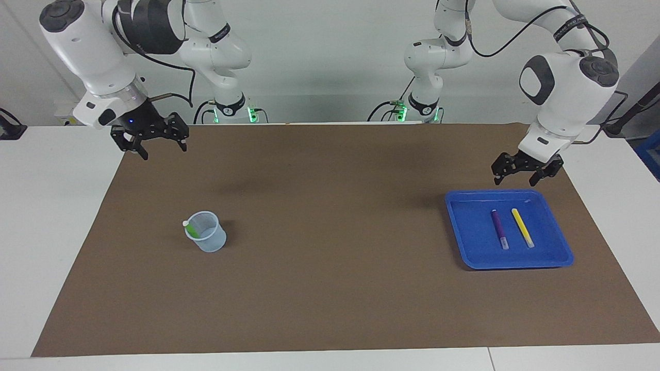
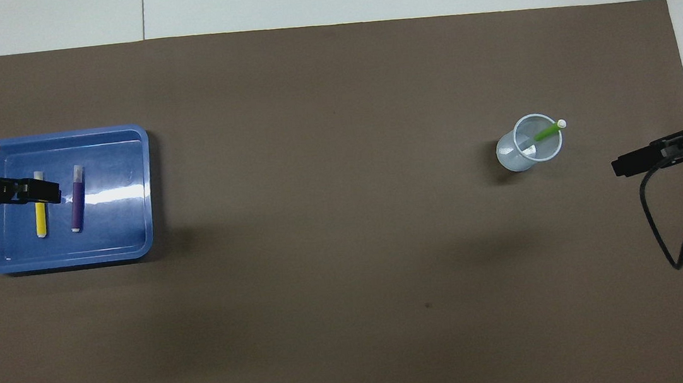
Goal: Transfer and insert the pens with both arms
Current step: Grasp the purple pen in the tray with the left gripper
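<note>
In the facing view, the left gripper (image 1: 526, 172) is hanging with its fingers apart and empty over the blue tray's (image 1: 562, 253) edge nearest the robots, at the left arm's end of the tabletop (image 1: 330, 309). The purple pen (image 1: 499, 229) and the yellow pen (image 1: 522, 228) are lying side by side in the tray, close but apart, cap ends pointing away from the robots. The right gripper (image 1: 154, 140), fingers also spread and empty, is waiting in the air near the mat's corner at the right arm's end; the clear cup (image 1: 207, 238) is standing well apart from it, with the green pen (image 1: 191, 229) already leaning inside. The step in hand looks like picking the next pen: coming straight down on one barrel near its middle, fingers across it, should avoid nudging its neighbour. In the overhead view, the left gripper (image 2: 37, 190) is covering the yellow pen's (image 2: 40, 220) middle, so that pen seems the likelier target, the purple pen (image 2: 77, 203) lying just beside it. Gripping mid-barrel would leave one end free for a handover to the right gripper (image 2: 636, 160).
</note>
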